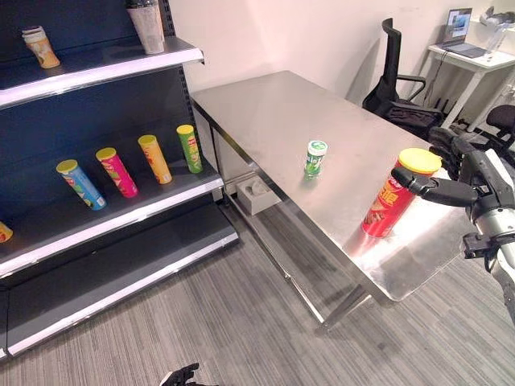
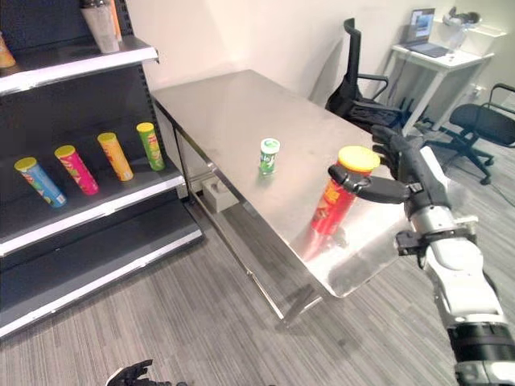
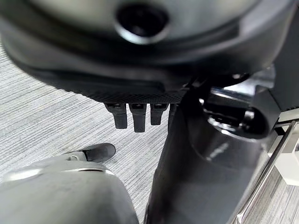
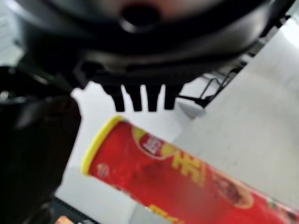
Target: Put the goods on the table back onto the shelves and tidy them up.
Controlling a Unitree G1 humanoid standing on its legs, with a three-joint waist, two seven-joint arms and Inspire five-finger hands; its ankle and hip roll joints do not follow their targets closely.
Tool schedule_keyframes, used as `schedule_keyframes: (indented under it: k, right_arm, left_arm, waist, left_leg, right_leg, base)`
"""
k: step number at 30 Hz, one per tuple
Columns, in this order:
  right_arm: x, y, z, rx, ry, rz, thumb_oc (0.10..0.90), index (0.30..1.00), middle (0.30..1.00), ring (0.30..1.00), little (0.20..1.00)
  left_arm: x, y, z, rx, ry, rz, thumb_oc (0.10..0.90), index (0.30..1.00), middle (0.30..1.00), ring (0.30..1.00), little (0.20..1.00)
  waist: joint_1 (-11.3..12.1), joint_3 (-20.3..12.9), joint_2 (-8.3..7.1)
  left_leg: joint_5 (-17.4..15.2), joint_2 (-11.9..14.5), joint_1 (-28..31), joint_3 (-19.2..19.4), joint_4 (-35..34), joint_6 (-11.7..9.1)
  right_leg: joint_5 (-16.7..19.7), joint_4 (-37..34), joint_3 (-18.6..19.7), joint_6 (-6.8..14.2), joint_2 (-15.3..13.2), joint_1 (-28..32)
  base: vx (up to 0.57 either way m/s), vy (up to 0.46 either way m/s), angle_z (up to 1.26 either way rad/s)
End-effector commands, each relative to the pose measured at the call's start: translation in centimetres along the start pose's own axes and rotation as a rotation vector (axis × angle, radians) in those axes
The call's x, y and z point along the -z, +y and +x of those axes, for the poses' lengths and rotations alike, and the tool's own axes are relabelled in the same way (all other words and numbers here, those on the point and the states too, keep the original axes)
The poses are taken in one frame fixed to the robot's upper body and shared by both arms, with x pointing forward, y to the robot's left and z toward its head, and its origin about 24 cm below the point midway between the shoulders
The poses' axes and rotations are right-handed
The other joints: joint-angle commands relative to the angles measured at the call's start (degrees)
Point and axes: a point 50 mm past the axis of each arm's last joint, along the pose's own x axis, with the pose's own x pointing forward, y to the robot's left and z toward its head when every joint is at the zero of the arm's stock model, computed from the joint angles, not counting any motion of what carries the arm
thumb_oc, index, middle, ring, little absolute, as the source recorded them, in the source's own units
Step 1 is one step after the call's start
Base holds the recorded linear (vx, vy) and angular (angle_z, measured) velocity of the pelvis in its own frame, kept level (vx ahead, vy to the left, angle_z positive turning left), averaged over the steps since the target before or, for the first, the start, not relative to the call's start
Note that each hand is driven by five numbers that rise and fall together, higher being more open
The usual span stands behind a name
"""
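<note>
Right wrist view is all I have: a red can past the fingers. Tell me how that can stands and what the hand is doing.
Observer: The red can stands upright near the near end of the table. The right hand is open around its top, with the thumb across the front just under the yellow lid and the fingers behind.
Operator: List what else is on the table.
Observer: One small green can, upright near mid-table, apart from the red can and on the shelf side of it.
</note>
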Motion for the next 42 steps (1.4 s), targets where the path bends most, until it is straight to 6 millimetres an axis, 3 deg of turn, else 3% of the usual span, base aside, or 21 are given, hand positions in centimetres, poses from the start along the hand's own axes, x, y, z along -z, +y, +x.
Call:
schedule_keyframes:
  k: [1, 12, 22, 24, 25, 36, 42]
  right_arm:
    - [-6.2, -3.0, 2.3, 0.106, -0.242, -0.067, 0.800, 0.900, 0.900, 0.900, 0.900]
    - [-5.3, -1.7, 3.7, 0.081, -0.183, -0.074, 0.800, 0.900, 0.900, 0.900, 0.900]
    - [-6.5, -1.0, 4.5, 0.067, -0.220, -0.079, 0.800, 0.900, 0.900, 0.900, 0.900]
    - [-6.5, -1.0, 4.5, 0.061, -0.218, -0.086, 0.707, 0.761, 0.761, 0.761, 0.761]
    - [-6.3, -0.9, 4.6, 0.052, -0.207, -0.101, 0.400, 0.300, 0.300, 0.300, 0.300]
    - [-6.1, -1.1, 4.3, 0.061, -0.195, -0.130, 0.400, 0.300, 0.300, 0.300, 0.300]
    - [-7.3, -2.3, 3.2, 0.161, -0.270, -0.150, 0.400, 0.300, 0.300, 0.300, 0.300]
  left_arm:
    - [-1.7, 2.0, 0.3, -0.033, -0.043, 0.114, 0.800, 0.900, 0.900, 0.900, 0.900]
    - [-1.2, 2.1, 0.2, -0.036, -0.028, 0.116, 0.800, 0.900, 0.900, 0.900, 0.900]
    - [-1.1, 1.9, 0.2, -0.028, -0.025, 0.135, 0.800, 0.900, 0.900, 0.900, 0.900]
    - [-1.1, 2.0, 0.2, -0.029, -0.025, 0.137, 0.800, 0.900, 0.900, 0.900, 0.900]
    - [-1.1, 2.0, 0.1, -0.027, -0.027, 0.137, 0.800, 0.900, 0.900, 0.900, 0.900]
    - [-1.4, 2.2, 0.1, -0.035, -0.039, 0.137, 0.800, 0.900, 0.900, 0.900, 0.900]
    - [-1.7, 2.9, 0.0, -0.060, -0.050, 0.128, 0.800, 0.900, 0.900, 0.900, 0.900]
  waist:
    - [2.55, -0.69, -3.33]
    - [3.27, -0.43, -3.44]
    - [3.78, -0.33, -3.56]
    - [3.86, -0.33, -3.61]
    - [3.93, -0.33, -3.71]
    - [3.75, -0.25, -3.83]
    - [3.65, -0.35, -3.44]
  left_leg:
    - [-6.37, -0.44, 3.51, 1.55, 0.25, -0.44]
    - [-6.37, -0.49, 3.59, 1.21, 0.25, -0.42]
    - [-6.46, -0.45, 3.87, 0.70, 0.25, -0.43]
    - [-6.47, -0.41, 3.89, 0.69, 0.25, -0.45]
    - [-6.46, -0.37, 3.96, 0.63, 0.25, -0.47]
    - [-6.57, -0.16, 4.22, 0.57, 0.25, -0.54]
    - [-6.61, 0.81, 4.78, 0.31, 0.25, -0.94]
  right_leg:
    - [-2.13, 0.44, 1.82, 2.64, -1.94, 0.65]
    - [-2.37, 0.44, 1.57, 2.62, -2.01, 0.99]
    - [-2.67, 0.44, 1.27, 2.48, -1.93, 1.47]
    - [-2.71, 0.44, 1.09, 2.48, -1.87, 1.55]
    - [-2.69, 0.44, 1.09, 2.45, -1.87, 1.59]
    - [-3.03, 0.44, 1.15, 2.33, -1.62, 1.86]
    - [-4.06, 0.47, 1.21, 1.81, -0.84, 2.36]
  base:
    - [0.00, 0.000, 0.00]
    - [0.00, -0.001, 0.00]
    - [0.01, -0.005, 0.03]
    - [0.01, -0.004, 0.02]
    - [0.01, -0.006, 0.05]
    - [0.00, 0.000, 0.00]
    - [0.02, -0.058, 0.01]
